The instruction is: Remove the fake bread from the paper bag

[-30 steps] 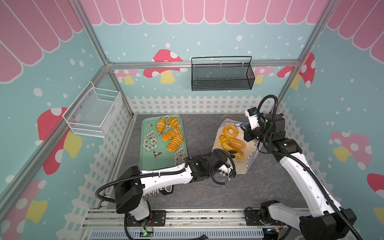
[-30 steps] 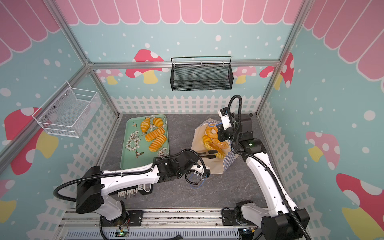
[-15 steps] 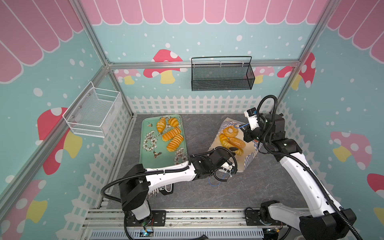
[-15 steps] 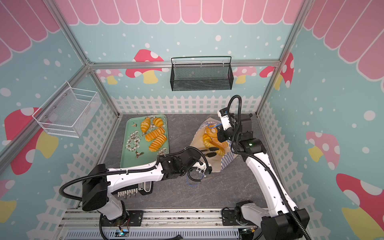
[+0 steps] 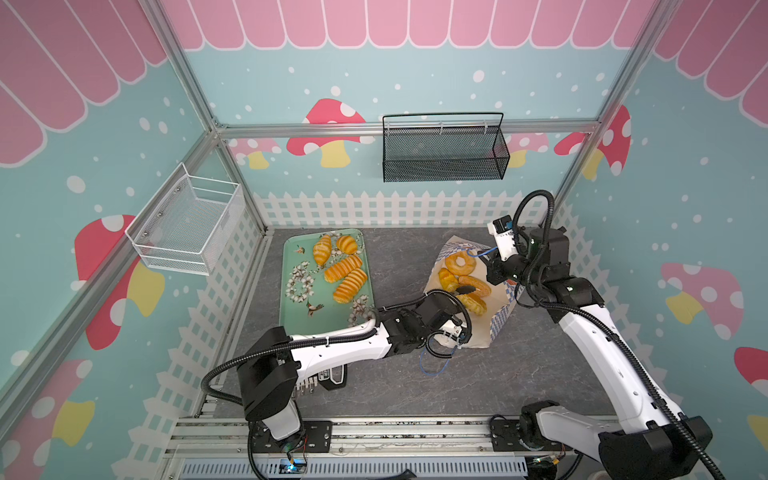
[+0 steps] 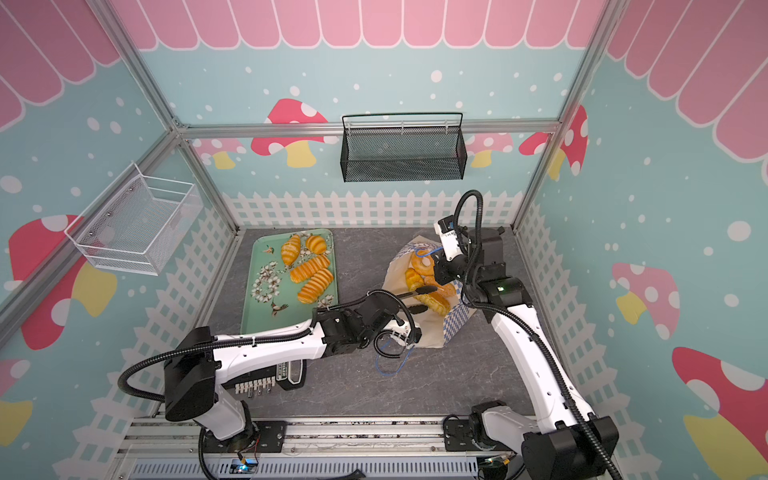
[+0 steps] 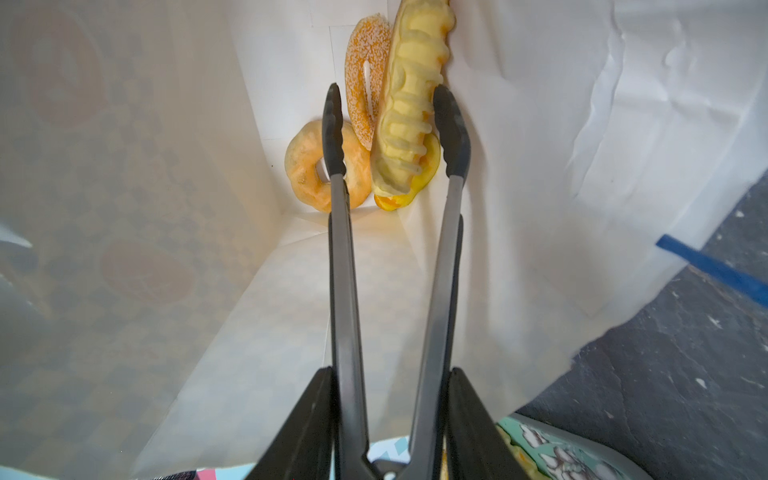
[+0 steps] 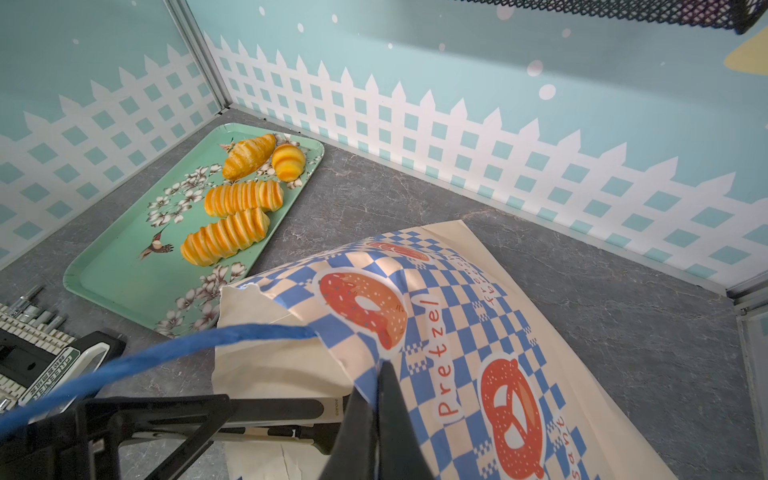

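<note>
Yellow loaf [image 7: 409,124] in paper bag [image 7: 561,145], btwn L gripper's [image 7: 390,372] tongs [image 7: 341,270].

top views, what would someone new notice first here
The cream paper bag with a blue checkered band lies open on the right of the grey table, glossy golden toy pastries showing inside, while the left gripper pokes black-tipped steel tongs in. On the left, a mint-green floral tray holds four more pastries.

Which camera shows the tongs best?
The left wrist view: the tongs fill the middle, black tips either side of a ribbed long loaf inside the paper bag. In both top views they look tiny. The right wrist view shows only part of one tip.
</note>
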